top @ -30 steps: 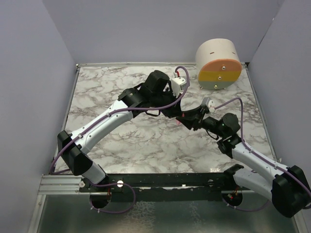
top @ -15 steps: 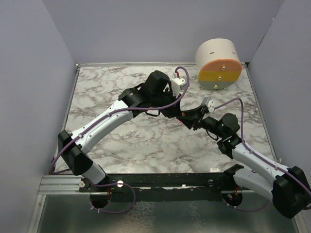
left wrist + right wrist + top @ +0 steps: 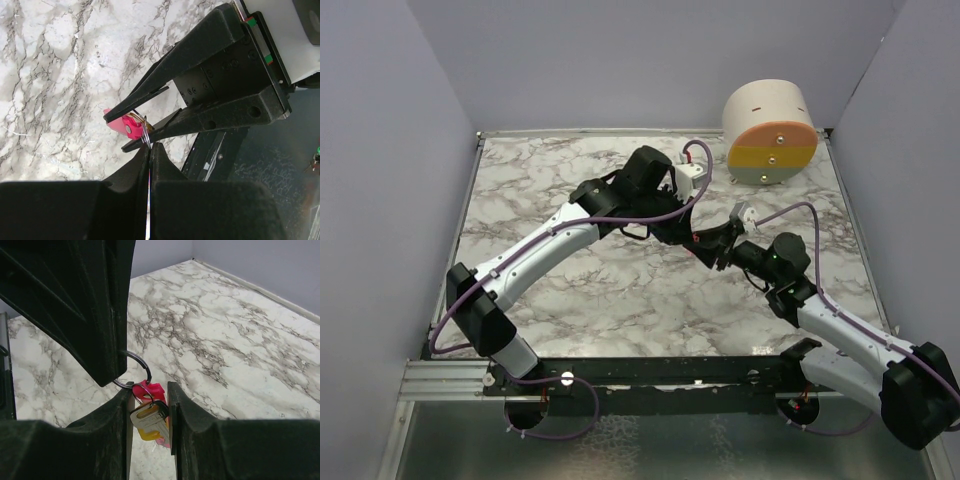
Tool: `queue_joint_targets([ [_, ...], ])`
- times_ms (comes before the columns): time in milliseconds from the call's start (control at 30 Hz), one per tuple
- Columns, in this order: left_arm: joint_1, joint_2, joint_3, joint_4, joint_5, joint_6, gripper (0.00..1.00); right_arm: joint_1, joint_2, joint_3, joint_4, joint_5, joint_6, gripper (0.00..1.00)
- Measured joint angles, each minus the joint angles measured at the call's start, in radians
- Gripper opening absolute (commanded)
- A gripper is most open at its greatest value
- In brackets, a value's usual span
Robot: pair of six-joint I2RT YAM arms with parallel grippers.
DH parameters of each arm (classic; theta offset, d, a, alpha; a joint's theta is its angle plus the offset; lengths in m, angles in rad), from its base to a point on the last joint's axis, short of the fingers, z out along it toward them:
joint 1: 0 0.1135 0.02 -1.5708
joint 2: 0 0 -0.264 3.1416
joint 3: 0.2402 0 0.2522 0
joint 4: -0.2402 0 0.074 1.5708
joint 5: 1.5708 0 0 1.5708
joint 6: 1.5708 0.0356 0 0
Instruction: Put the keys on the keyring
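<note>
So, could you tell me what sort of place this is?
Probably a robot test cell: a marble-patterned tabletop boxed in by plain grey walls, with two robot arms bolted to a metal rail at its near edge.

The worktop (image 3: 520, 170) is grey-veined white marble. One cream cylinder (image 3: 768, 125) with an orange-yellow-grey face lies at its far right corner.

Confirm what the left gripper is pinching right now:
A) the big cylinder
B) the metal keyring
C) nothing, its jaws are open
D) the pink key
B. In the right wrist view, the shut left gripper clamps the keyring at its tips, while the keys sit between the fingers of the right gripper.
</note>
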Motion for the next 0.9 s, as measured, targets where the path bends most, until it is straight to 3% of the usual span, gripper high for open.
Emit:
queue_joint_targets([
  [267,0.008,0.003,-0.021,-0.008,0.056,-0.008,0.00,0.003,0.000,-0.001,-0.036,0.031,-0.005,0.37],
  [667,-0.016,0.033,-0.071,-0.166,0.224,-0.052,0.00,-0.011,-0.033,-0.002,-0.023,0.182,-0.017,0.37],
  [900,-0.013,0.039,-0.074,-0.196,0.246,-0.063,0.00,-0.011,-0.037,-0.002,-0.012,0.206,-0.018,0.37],
])
